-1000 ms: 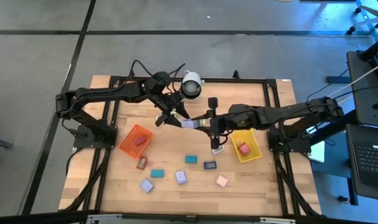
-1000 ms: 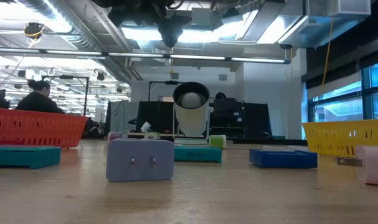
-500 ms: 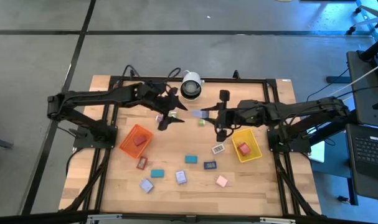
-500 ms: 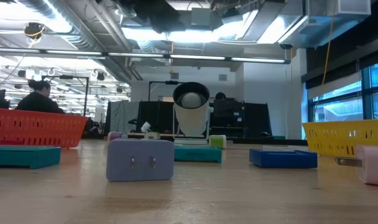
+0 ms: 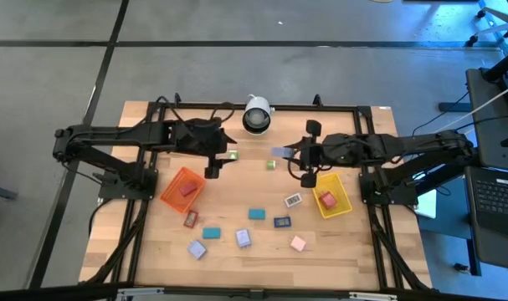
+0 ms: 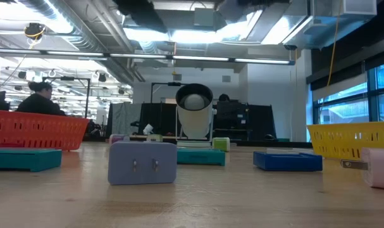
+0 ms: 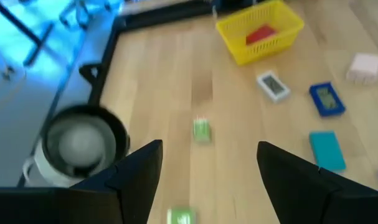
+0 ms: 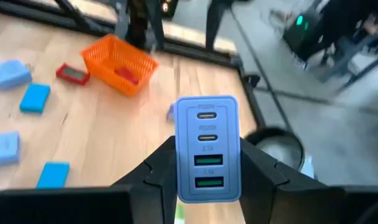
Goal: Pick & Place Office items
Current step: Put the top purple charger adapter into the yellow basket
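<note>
While both arms hang over the far half of the desk [image 5: 153,251], we take the white round camera [image 5: 255,116] at its far edge as our landmark. Largest of what rests on the wood, the orange tray [image 5: 183,187] lies to the camera's near left with a red item inside, and the yellow tray [image 5: 331,196] lies to its near right, also holding a red block [image 5: 326,199].

Just left of the camera, the left gripper [image 7: 204,171] hovers above bare wood; in its wrist view the fingers stand well apart with nothing between them, and a small green block [image 7: 202,130] lies on the desk beyond.

Right of the camera, the right gripper [image 8: 206,168] is raised above the desk, its fingers clamped on a lavender block [image 8: 207,148] that bears four ports on its face.

Farther toward the near edge from the camera, the remaining office items are scattered between the trays: a white digital timer, a teal block [image 5: 257,214], a dark blue block [image 5: 282,222], a red digital timer, a second teal block [image 5: 212,233], two lavender pieces [image 5: 243,238], and a pink block [image 5: 298,243].

From desk height we see another lavender block [image 6: 142,162] nearest, though which of the two it is remains unclear.
</note>
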`<state>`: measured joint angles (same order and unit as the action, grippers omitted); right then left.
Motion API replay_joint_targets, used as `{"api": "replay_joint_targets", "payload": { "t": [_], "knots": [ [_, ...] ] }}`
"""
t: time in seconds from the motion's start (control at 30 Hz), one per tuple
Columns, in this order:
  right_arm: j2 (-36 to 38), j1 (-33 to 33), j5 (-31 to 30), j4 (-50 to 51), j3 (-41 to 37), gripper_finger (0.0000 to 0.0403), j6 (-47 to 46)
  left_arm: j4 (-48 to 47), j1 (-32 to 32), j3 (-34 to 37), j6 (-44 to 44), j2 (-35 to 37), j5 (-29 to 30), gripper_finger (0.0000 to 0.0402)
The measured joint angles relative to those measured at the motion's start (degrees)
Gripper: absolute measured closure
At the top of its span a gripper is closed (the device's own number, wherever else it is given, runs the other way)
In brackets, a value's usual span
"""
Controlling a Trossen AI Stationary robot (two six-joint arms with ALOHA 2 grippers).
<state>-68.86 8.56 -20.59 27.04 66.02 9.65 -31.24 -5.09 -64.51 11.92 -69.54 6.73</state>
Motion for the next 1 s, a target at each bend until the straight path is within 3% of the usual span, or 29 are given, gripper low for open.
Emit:
{"api": "replay_joint_targets", "payload": {
  "t": [0.37, 0.63, 1.0],
  "knots": [
    [0.0, 0.0, 0.1, 9.1, 0.0, 0.0282, -6.4, -7.9, 1.7, 0.3, -6.2, -0.6, 6.6, 0.0134],
    [0.0, 0.0, 0.2, 12.7, 0.0, 0.0282, -8.9, -10.4, 3.8, 0.3, -7.1, -0.6, 7.9, 0.0134],
    [0.0, 0.0, 3.4, 28.5, 0.0, 0.0282, -21.7, -15.6, 5.4, 0.3, -9.9, -0.6, 10.3, 0.0135]
  ]
}}
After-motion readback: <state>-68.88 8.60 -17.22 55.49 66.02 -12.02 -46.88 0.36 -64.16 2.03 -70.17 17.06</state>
